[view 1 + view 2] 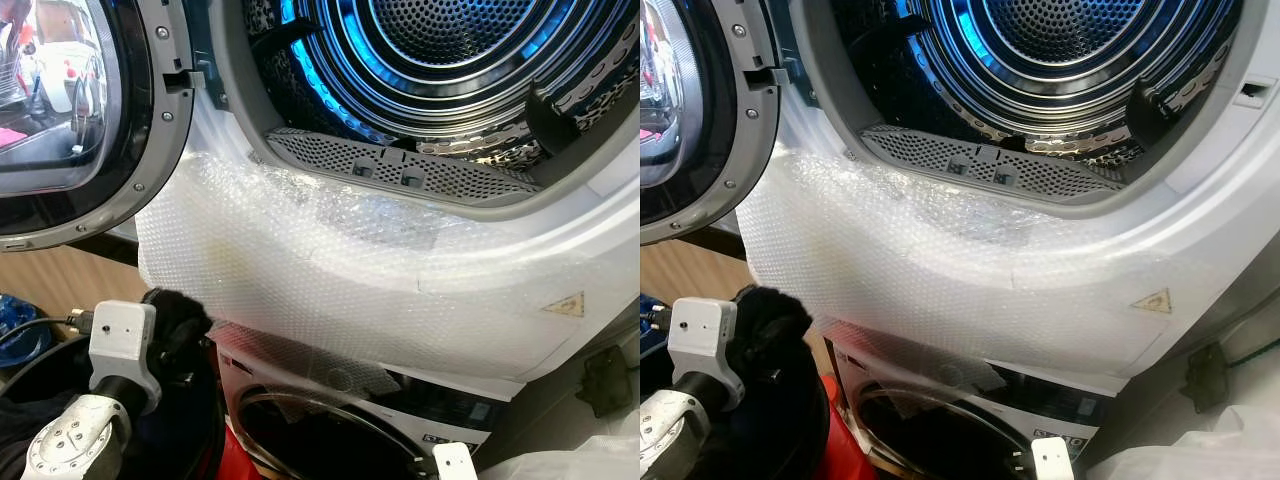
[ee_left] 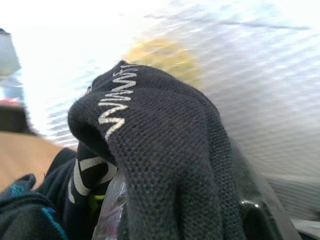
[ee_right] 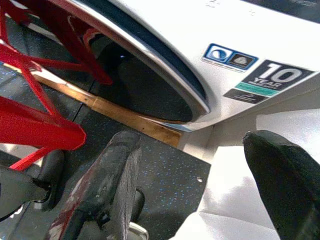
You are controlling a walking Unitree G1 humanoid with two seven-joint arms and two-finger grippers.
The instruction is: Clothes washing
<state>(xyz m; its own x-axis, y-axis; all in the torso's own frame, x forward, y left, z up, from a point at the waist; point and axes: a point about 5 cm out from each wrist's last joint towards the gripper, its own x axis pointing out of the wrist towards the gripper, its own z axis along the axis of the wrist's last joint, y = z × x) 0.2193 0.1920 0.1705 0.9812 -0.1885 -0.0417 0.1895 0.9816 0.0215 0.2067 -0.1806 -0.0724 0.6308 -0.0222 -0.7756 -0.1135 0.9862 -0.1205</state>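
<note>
Fingers on the left gripper (image 1: pixel 178 318) are wrapped in a black garment (image 2: pixel 165 150), apparently pinched onto it, below and left of the upper machine's open drum (image 1: pixel 440 60). Bubble wrap (image 1: pixel 340 270) covers the white front beneath that drum; the lower machine's door (image 3: pixel 145 75) sits under it. Right gripper (image 3: pixel 200 180) hangs low by that door, fingers spread, holding nothing. Soft, light knit; it should bunch easily, so gripping a thick fold seems safest.
</note>
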